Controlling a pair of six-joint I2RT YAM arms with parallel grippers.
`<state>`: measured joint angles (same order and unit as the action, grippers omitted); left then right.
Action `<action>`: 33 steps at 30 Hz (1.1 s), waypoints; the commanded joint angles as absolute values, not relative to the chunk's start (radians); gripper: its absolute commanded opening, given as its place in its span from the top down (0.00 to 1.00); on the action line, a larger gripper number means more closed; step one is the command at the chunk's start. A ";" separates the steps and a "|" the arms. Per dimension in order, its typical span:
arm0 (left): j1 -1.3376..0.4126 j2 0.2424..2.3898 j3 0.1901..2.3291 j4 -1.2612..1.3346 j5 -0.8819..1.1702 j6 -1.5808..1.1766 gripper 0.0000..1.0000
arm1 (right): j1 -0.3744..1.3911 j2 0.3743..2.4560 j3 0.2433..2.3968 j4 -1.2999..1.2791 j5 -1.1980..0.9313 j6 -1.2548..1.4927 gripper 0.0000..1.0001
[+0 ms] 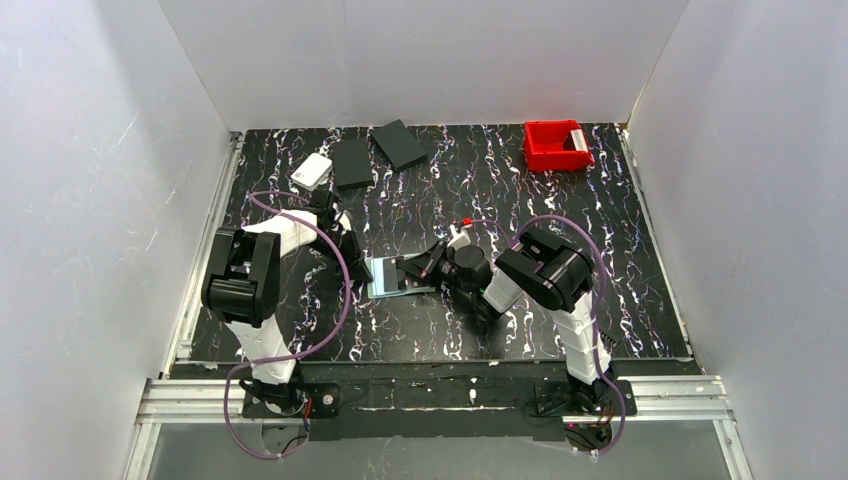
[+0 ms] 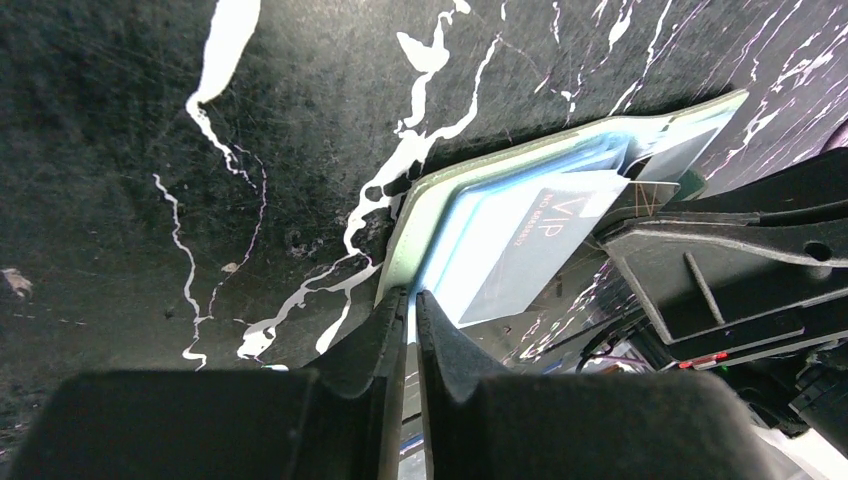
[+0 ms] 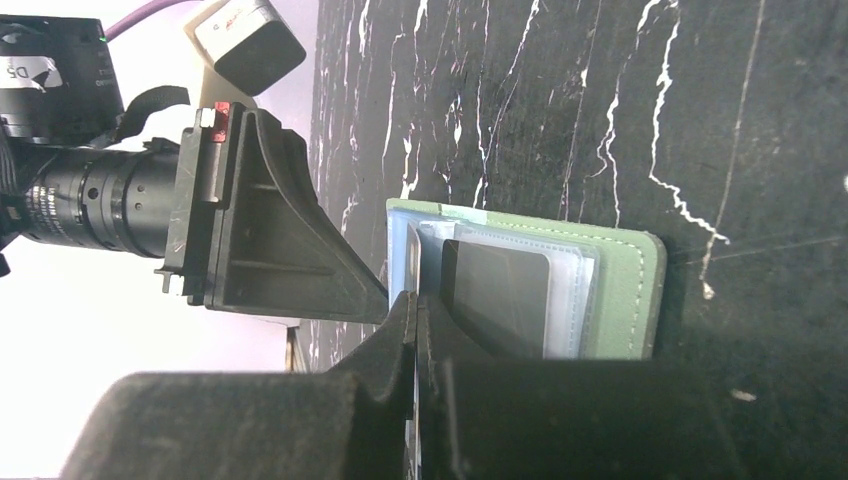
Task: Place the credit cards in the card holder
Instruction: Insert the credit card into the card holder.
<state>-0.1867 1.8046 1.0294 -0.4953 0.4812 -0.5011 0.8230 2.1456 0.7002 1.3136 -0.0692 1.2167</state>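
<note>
The sage-green card holder (image 1: pixel 392 278) lies open on the table between my two grippers, its pale bluish pockets facing up. My left gripper (image 1: pixel 355 262) is shut on the holder's left edge, and the wrist view (image 2: pixel 412 295) shows the green cover (image 2: pixel 405 240) pinched between the fingers. My right gripper (image 1: pixel 415 268) is shut on a thin grey credit card (image 2: pixel 545 250) marked VIP that lies slanted over the pockets. In the right wrist view, that gripper (image 3: pixel 415 300) is closed beside the pockets, with the holder (image 3: pixel 625 290) behind. No other loose cards show.
A white rounded box (image 1: pixel 312 170) and two black flat rectangles (image 1: pixel 352 162) (image 1: pixel 400 143) lie at the back left. A red bin (image 1: pixel 557 145) stands at the back right. White walls enclose the table on three sides.
</note>
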 commanded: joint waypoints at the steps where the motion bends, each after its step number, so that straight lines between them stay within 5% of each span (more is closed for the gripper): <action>1: -0.205 1.820 1.000 -0.510 0.447 -0.498 0.93 | 0.857 2.168 0.753 1.155 -0.070 1.149 0.96; 15: -0.207 1.827 1.011 -0.509 0.466 -0.492 0.95 | 0.862 2.213 0.855 1.078 -0.189 1.096 0.94; 22: -0.207 1.816 1.011 -0.520 0.455 -0.482 0.95 | 0.836 2.100 0.845 0.858 -0.225 0.973 0.71; 33: -0.207 1.820 1.024 -0.538 0.466 -0.449 0.96 | 0.802 1.985 0.981 0.430 -0.286 0.738 0.53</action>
